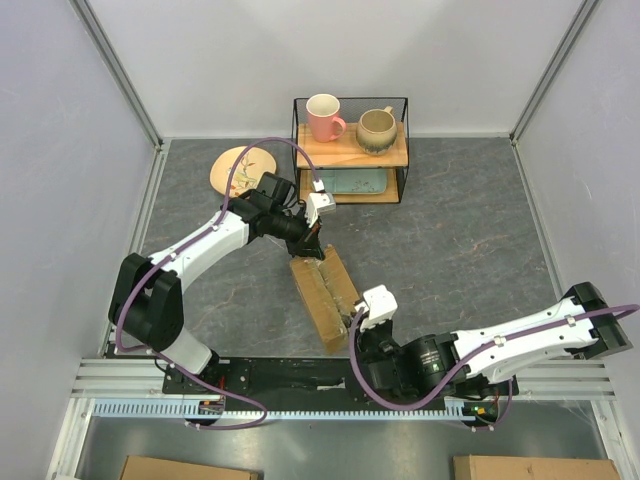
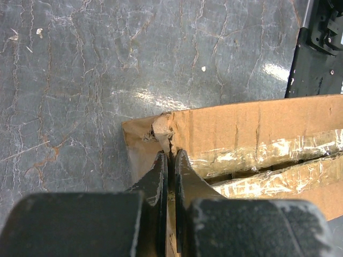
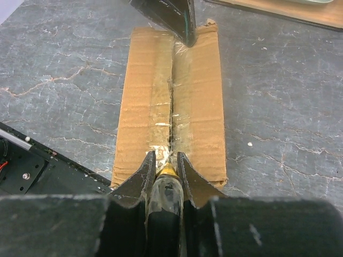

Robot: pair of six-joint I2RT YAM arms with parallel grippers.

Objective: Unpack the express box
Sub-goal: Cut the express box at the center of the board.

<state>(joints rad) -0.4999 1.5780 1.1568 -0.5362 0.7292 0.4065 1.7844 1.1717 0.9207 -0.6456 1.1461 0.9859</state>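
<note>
The express box (image 1: 323, 297), a brown carton with clear tape along its top seam, lies slanted between the two arms. My left gripper (image 1: 316, 252) is shut, its tips (image 2: 171, 155) pressed on the torn far end of the box (image 2: 252, 128). At the near end my right gripper (image 3: 166, 156) is shut on a dark pen-like cutter with a gold tip (image 3: 167, 172). That tip sits on the taped seam of the box (image 3: 198, 96), where a dark slit runs along the tape. The left fingers (image 3: 177, 16) show at the box's far end.
A wire shelf (image 1: 350, 150) at the back holds a pink mug (image 1: 323, 116), a beige mug (image 1: 377, 129) and a teal tray (image 1: 352, 182). A round wooden plate (image 1: 240, 170) lies back left. Plain cardboard boxes (image 1: 160, 468) sit beyond the near rail (image 1: 300, 375).
</note>
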